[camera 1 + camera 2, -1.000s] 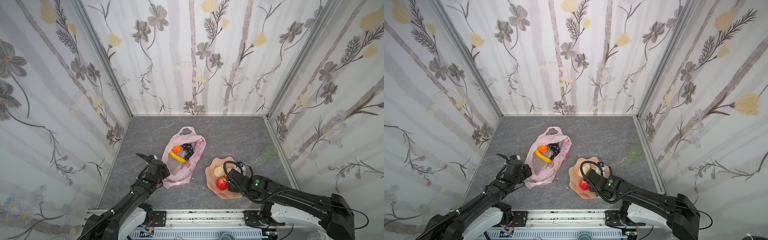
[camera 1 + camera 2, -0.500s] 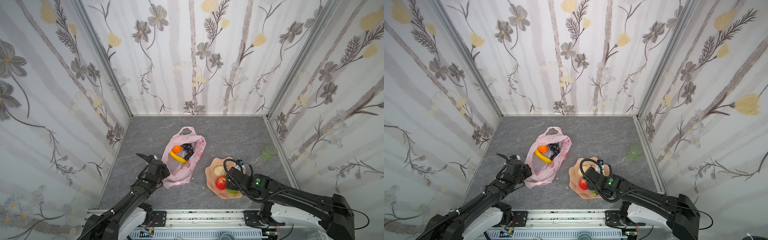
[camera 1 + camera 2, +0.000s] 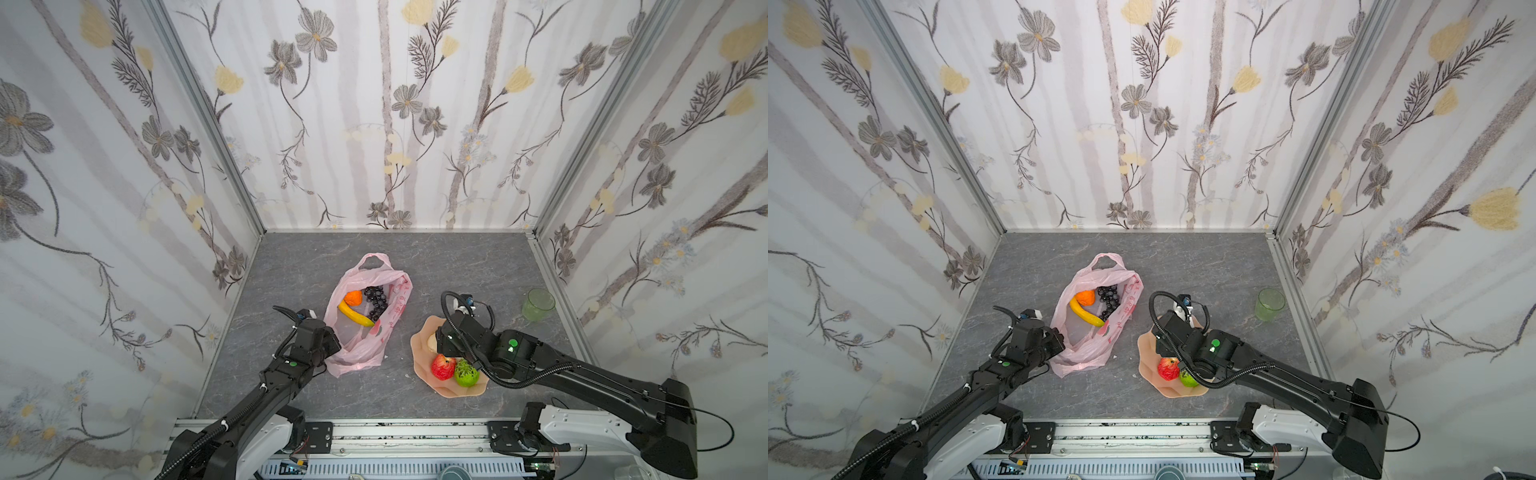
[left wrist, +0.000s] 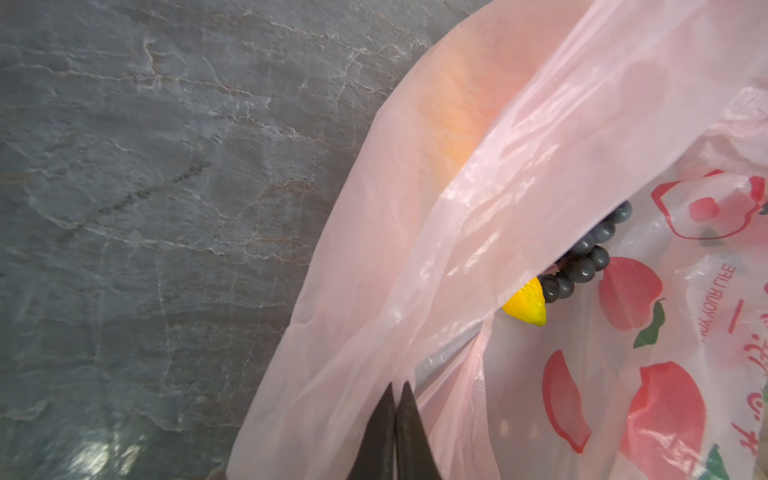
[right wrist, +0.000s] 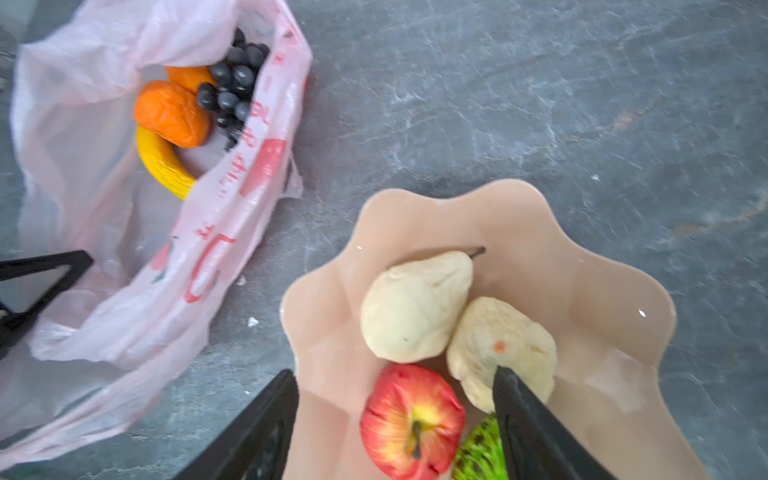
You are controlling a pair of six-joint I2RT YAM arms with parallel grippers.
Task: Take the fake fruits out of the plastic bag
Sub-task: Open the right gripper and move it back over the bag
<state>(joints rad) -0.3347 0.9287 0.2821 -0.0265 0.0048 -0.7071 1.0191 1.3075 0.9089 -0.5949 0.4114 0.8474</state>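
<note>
In both top views we are counting one plastic bag [image 3: 360, 353] lying open on the tabletop [image 3: 457, 266], showing one banana [image 3: 354, 314], one orange [image 3: 353, 297] and one grape bunch [image 3: 376, 301], near one plate [image 3: 419, 345] bearing one red apple [image 3: 443, 367] and one green fruit [image 3: 466, 372], with one green cup [image 3: 538, 304] well apart. In the left wrist view we are finding the left gripper [image 4: 397, 388] closed, pinching the bag's film. In the right wrist view we are counting two oranges [image 5: 172, 114] in the bag and two pale fruits [image 5: 415, 307] on the plate, with the right gripper [image 5: 392, 372] hanging open and empty above them.
</note>
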